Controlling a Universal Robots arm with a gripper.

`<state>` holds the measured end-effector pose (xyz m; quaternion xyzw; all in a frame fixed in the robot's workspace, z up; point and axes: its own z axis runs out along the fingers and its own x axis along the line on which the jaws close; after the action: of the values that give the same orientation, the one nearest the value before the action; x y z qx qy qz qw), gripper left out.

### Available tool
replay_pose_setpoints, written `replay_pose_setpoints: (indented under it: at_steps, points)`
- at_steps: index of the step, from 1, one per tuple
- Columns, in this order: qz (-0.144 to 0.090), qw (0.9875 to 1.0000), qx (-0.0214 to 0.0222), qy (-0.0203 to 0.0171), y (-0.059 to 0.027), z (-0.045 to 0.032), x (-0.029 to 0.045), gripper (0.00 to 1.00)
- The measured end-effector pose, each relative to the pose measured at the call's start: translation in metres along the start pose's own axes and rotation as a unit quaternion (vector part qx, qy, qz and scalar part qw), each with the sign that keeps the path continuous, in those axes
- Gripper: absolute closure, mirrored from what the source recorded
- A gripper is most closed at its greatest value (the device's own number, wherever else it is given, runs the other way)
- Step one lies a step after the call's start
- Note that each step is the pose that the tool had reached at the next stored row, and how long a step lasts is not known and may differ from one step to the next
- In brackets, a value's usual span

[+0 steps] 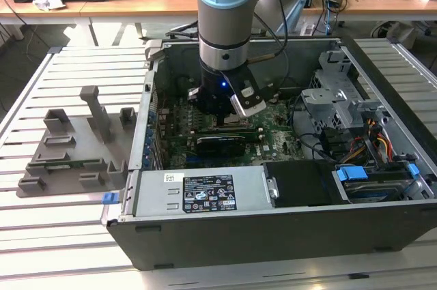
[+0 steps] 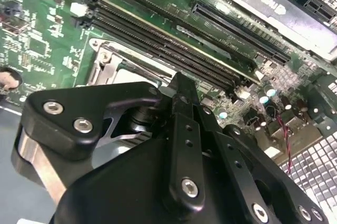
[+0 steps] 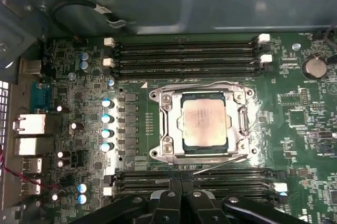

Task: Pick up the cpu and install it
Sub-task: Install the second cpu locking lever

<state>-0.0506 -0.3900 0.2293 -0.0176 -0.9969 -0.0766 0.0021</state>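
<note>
The cpu (image 3: 204, 123), a silver square with a thin green rim, lies flat inside the metal socket frame (image 3: 163, 97) on the green motherboard (image 3: 305, 124). My gripper (image 3: 181, 184) hovers just off the socket's edge, over the memory slots (image 3: 210, 177). Its two black fingers are pressed together with nothing between them. In the second wrist view the gripper (image 2: 181, 84) points down beside a corner of the socket frame (image 2: 105, 68). In the exterior view the gripper (image 1: 229, 116) reaches deep into the open computer case (image 1: 273, 235).
A graphics card (image 1: 225, 143) lies just in front of the gripper, with a power supply (image 1: 198, 191) beyond it. Drive cages and cables (image 1: 341, 112) fill the exterior view's right. Grey holder blocks (image 1: 75, 147) stand on the slatted table at the left.
</note>
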Motion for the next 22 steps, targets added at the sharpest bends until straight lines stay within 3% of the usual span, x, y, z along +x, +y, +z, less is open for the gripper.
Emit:
replay_pose_setpoints:
  at_steps: [2, 4, 8, 14, 16, 22]
  points:
    - [0.000, 1.0000, 0.0000, 0.0000, -0.0008, 0.0039, 0.0032, 0.89]
    - [0.000, 1.0000, 0.0000, 0.0000, -0.0023, 0.0131, 0.0070, 0.89]
    - [0.000, 1.0000, -0.0003, 0.0000, -0.0034, 0.0206, 0.0119, 0.89]
    - [-0.008, 1.0000, -0.0002, 0.0012, 0.0082, 0.0272, 0.0204, 0.89]
    - [-0.013, 0.9999, -0.0002, 0.0020, 0.0144, 0.0297, 0.0210, 0.89]
    - [-0.023, 0.9997, -0.0003, 0.0036, 0.0224, 0.0335, 0.0213, 0.89]
